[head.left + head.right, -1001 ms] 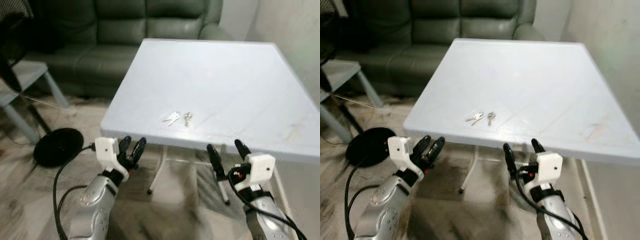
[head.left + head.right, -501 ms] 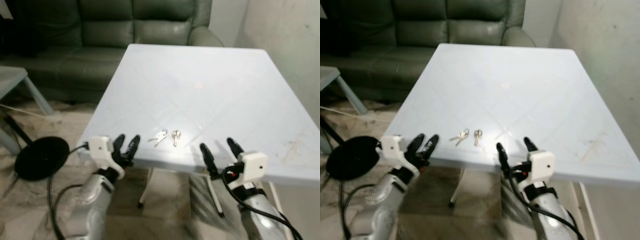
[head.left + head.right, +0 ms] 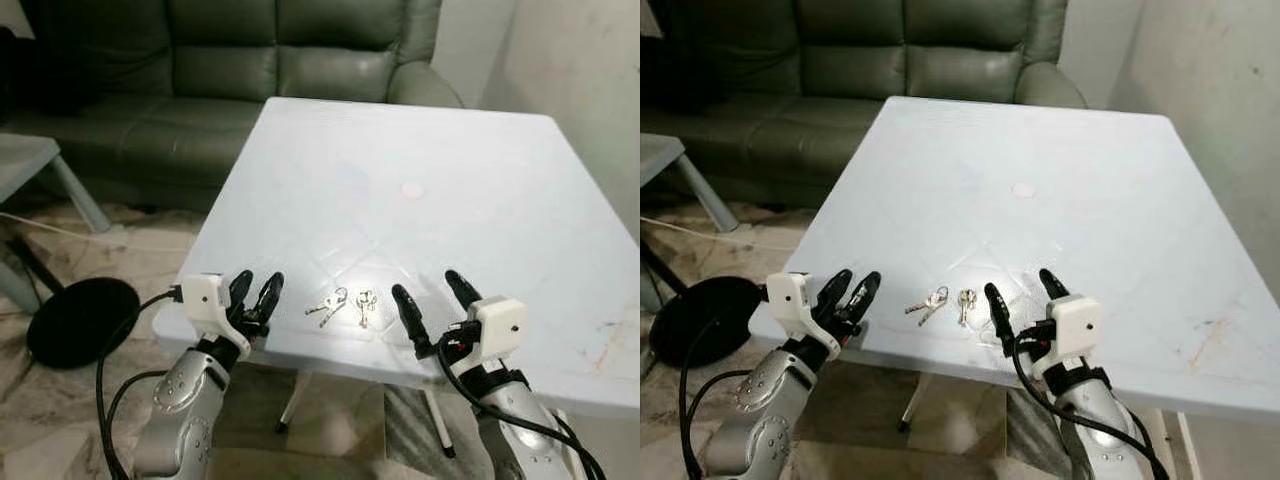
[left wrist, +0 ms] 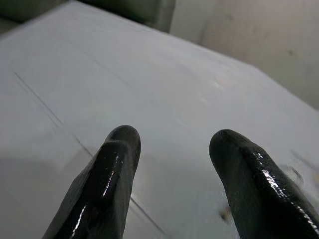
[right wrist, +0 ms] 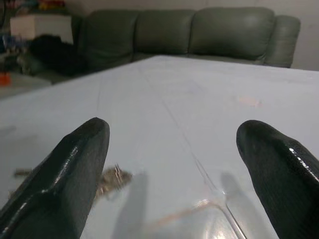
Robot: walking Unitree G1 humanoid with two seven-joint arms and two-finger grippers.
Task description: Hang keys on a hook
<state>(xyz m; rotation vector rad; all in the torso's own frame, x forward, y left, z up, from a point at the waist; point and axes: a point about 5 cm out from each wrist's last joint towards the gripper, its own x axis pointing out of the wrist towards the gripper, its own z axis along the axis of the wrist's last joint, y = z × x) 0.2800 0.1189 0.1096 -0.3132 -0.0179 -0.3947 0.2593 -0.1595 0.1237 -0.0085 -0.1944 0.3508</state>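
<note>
Keys [image 3: 342, 303] lay flat on the white table [image 3: 480, 190], close to its near edge, as two small clusters side by side. I had the right gripper [image 3: 432, 297] over that edge just beside them, fingers spread wide, nothing held. Left gripper [image 3: 256, 294] sat at the table's near corner on the other side of the keys, fingers a little apart, also empty. Sofa [image 3: 240, 60] stood beyond the far side of the table. No hook visible to me from here.

Judged the step as the pick-up, not yet begun. Note for doing it well: keys are thin and flat against a smooth top, so I would bring the right fingertips low, straddle one cluster at the ring, and close slowly to stop it skating off the edge. Confirm the whole bunch lifts before turning to search for the hook
</note>
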